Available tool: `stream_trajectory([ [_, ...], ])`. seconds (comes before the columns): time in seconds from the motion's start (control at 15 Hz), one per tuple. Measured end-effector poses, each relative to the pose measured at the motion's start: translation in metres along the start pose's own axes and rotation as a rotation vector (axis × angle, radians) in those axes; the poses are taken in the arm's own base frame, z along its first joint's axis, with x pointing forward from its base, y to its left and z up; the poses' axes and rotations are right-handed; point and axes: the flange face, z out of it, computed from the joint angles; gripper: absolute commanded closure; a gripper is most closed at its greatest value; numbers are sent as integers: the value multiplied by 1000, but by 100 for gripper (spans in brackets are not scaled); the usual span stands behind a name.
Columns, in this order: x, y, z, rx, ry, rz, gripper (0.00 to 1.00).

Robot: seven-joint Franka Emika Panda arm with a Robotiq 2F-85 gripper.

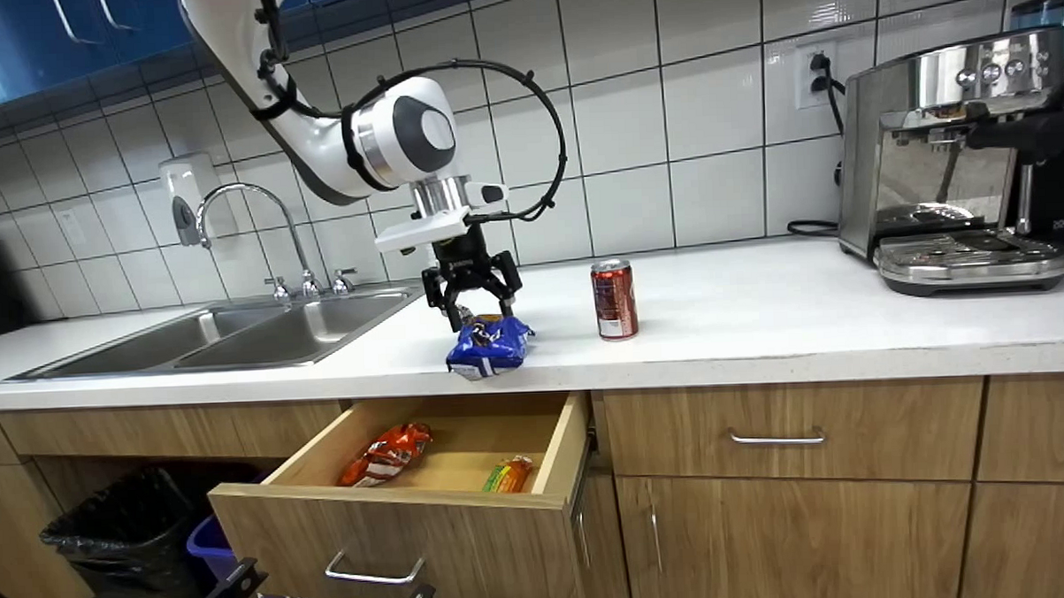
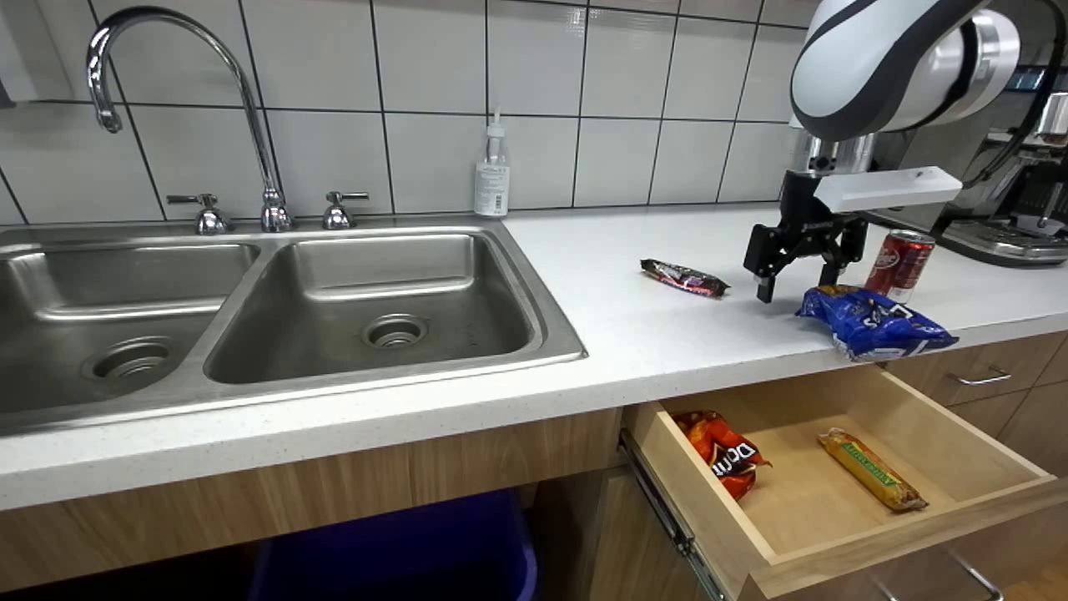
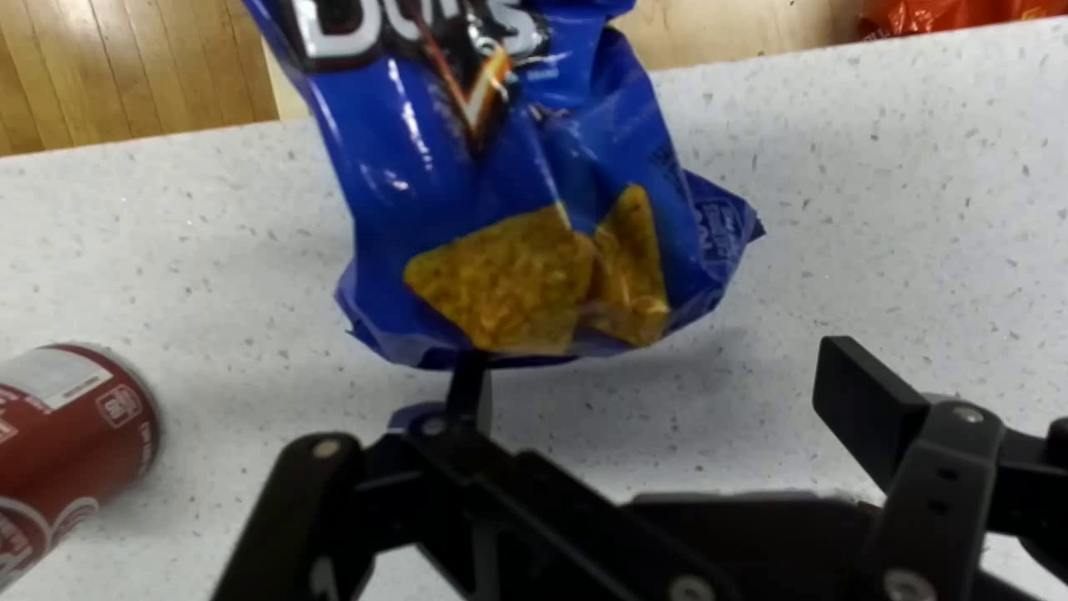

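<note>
Blue chip bag [image 2: 876,324] lies just beside the spread hand [image 2: 796,285].

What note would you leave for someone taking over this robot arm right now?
Fingers: open, nothing between them; one is right by the blue chip bag, though I can't tell if they touch.
Where things are: the blue chip bag lies at the counter's front edge; a red can and a dark-wrapped bar are on the counter too.
Done: the drawer is open, with an orange-red bag and a yellow packet inside.
Left: the blue chip bag is not gripped yet.
</note>
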Motion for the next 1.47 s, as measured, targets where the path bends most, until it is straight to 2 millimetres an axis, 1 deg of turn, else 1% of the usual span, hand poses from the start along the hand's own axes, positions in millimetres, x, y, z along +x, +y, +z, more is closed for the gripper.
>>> stream_trajectory([
  [0.33,-26,-1,-18,-3,5,-9,0],
  [0.67,-48,-15,-31,0,9,-35,0],
  [0.87,-53,-22,-33,3,10,-46,0],
  [1.47,-55,-50,-32,8,4,-97,0],
])
